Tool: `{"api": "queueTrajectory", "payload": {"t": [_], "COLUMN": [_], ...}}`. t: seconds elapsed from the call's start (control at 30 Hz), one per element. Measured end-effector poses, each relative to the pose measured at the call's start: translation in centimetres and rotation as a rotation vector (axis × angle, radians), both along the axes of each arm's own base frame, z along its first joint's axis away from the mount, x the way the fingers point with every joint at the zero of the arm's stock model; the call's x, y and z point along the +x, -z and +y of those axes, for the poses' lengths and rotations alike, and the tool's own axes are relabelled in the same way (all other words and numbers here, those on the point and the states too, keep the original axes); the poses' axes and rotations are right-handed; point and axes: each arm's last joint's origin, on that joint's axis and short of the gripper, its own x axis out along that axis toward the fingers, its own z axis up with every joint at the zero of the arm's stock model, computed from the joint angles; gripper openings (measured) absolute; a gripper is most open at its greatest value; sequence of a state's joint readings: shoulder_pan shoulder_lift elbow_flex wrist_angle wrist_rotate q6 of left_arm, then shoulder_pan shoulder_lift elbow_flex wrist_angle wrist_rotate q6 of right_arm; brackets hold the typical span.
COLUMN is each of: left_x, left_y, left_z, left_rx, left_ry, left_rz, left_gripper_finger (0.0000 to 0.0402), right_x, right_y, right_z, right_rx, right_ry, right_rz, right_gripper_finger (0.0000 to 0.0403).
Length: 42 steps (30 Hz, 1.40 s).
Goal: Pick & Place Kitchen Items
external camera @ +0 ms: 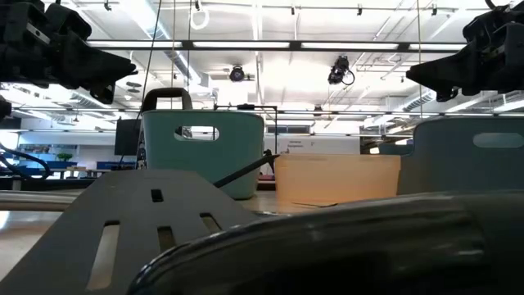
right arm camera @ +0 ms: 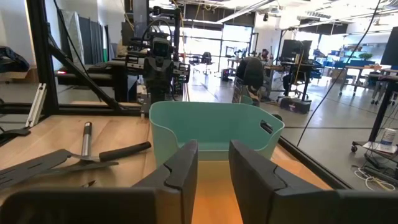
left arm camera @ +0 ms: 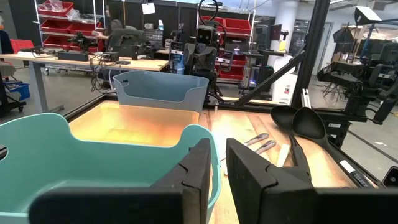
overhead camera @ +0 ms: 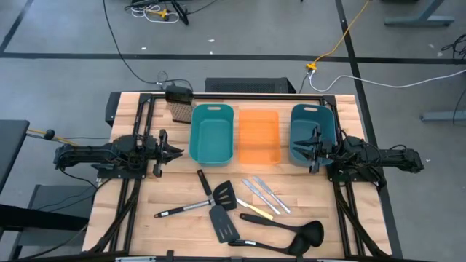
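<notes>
Seven utensils lie on the wooden counter (overhead camera: 131,218), in a loose cluster nearer the front edge than either hand: two black slotted spatulas, one with a steel handle (overhead camera: 195,205) and one all black (overhead camera: 217,214) crossing it; two black ladles (overhead camera: 280,230) lying side by side toward the right arm's side; two small silver knives (overhead camera: 264,193) set parallel; and one yellow-handled knife (overhead camera: 253,207) between the spatulas and the ladles. Three bins stand in a row between the two hands: a teal bin (overhead camera: 212,132) just beside the left hand (overhead camera: 175,152), an orange bin (overhead camera: 259,136) in the middle, and a second teal bin (overhead camera: 307,125) whose front the right hand (overhead camera: 314,151) overlaps in the high view. Both hands hang above the counter at the ends of that row, pointing toward each other, well apart from the utensils. The left hand's fingers (left arm camera: 199,168) stand slightly parted with a narrow gap and grasp nothing; the right hand's fingers (right arm camera: 181,167) stand a little wider apart, also empty. A small dark object (overhead camera: 178,94) sits at the back edge of the counter behind the left hand. In the low view a spatula blade and a ladle lie close to the camera and hide much of the counter.
</notes>
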<state>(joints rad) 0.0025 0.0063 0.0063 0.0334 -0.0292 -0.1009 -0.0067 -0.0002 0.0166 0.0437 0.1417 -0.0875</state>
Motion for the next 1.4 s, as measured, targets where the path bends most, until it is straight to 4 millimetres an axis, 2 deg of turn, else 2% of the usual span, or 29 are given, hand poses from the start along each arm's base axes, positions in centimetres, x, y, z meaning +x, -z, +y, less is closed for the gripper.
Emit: {"api": "queueTrajectory", "payload": {"t": [0.97, 1.1, 1.23, 1.4], "left_x": [0.0, 0.0, 0.0, 0.0], "left_y": [-0.6, -0.7, -0.7, -0.7], "left_z": [0.0, -0.1, 0.1, 0.0], "left_rx": [-0.036, -0.036, -0.069, -0.069], "left_ry": [0.002, 0.037, -0.018, 0.022], "left_rz": [-0.066, -0.073, -0.070, -0.069], "left_gripper_finger": [0.0058, 0.0058, 0.0058, 0.0058], "right_x": [0.0, 0.0, 0.0, -0.1], "right_y": [0.0, -0.2, -0.3, -1.1], "right_z": [0.0, 0.0, 0.0, 0.0], "right_rx": [0.000, 0.000, -0.001, 0.026], "right_ry": [0.000, -0.003, -0.002, -0.006], "right_rz": [-0.002, -0.021, -0.034, -0.117], "right_gripper_finger": [0.0102, 0.0102, 0.0102, 0.0102]}}
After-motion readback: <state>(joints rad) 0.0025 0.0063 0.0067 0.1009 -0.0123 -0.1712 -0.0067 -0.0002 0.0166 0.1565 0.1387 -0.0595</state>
